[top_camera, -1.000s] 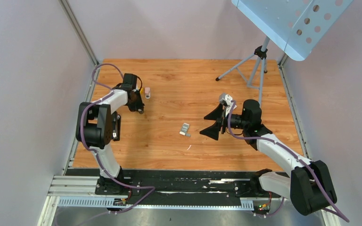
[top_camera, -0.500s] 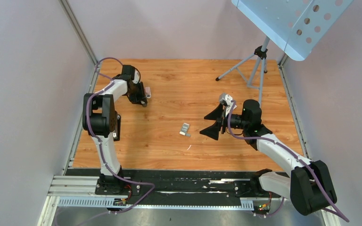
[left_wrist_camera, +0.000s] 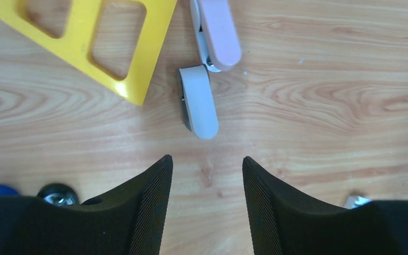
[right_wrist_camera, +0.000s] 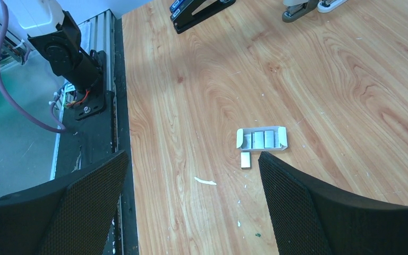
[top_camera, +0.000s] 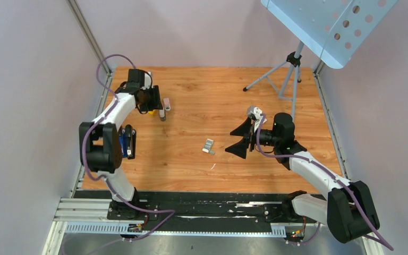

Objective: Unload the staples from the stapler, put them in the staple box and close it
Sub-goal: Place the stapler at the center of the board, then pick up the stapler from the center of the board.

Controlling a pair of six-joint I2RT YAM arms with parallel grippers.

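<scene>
While my left gripper (left_wrist_camera: 206,159) hangs half-open, empty, near the stapler (left_wrist_camera: 197,101), my right gripper (right_wrist_camera: 192,155) gapes wide facing the staple box (right_wrist_camera: 261,138).

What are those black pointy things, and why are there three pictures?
They are the fingers of two robot arms bolted to a wooden table. One picture looks down from above. The other two come from little cameras on each wrist. The left gripper is open near a pink and white stapler, which lies closed beside a yellow plastic piece. The right gripper is wide open, facing a small box of staples with a loose staple strip next to it. Neither gripper holds anything.
</scene>
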